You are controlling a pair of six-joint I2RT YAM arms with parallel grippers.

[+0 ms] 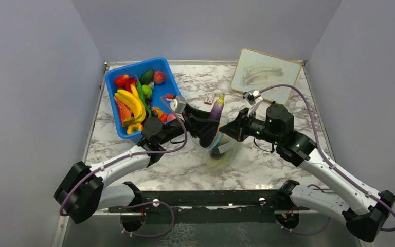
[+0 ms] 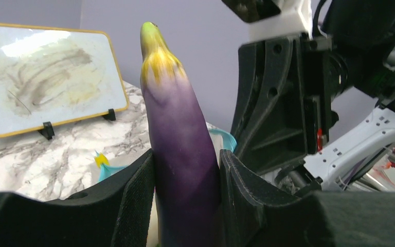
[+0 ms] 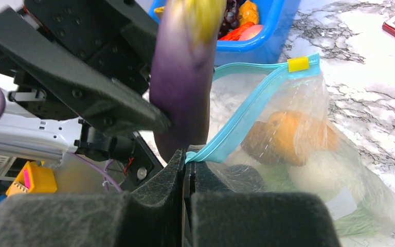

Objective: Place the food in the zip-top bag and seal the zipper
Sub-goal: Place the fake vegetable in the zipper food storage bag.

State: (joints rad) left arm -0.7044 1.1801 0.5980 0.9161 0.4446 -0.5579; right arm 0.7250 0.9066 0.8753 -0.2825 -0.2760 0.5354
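the left jaws are clamped on the lower part of the eggplant point(image 2: 182, 154). it stands nearly upright at the centre of the top view, yellow-green tip up. its lower end is cut off at the bottom edge of the left wrist view and shows below the jaws from above.

the right jaws are pinched tight on one end of the zipper point(image 3: 241, 121), at the bottom middle of the right wrist view. from there one strand runs up and right to a yellow slider point(image 3: 298, 64). a second strand runs left from the slider and disappears behind the eggplant, so the mouth is parted. it cannot be told whether the eggplant's end is inside the mouth or just beside it.

the bag point(image 3: 339, 170) hangs under the strip at the right of that view, its bottom cut off at the lower right corner. orange-brown pieces point(image 3: 288, 136) and a pale lump show through the plastic, with something green point(image 3: 360, 224) below, too blurred to name.

in the top view the bag is a smear just below the two jaws, and contact with the worktop point(image 1: 195, 164) cannot be judged. the bin point(image 1: 133, 64) at upper left holds more food. a small box point(image 1: 210, 98) lies just behind the eggplant, and a whiteboard point(image 1: 265, 74) stands at upper right.
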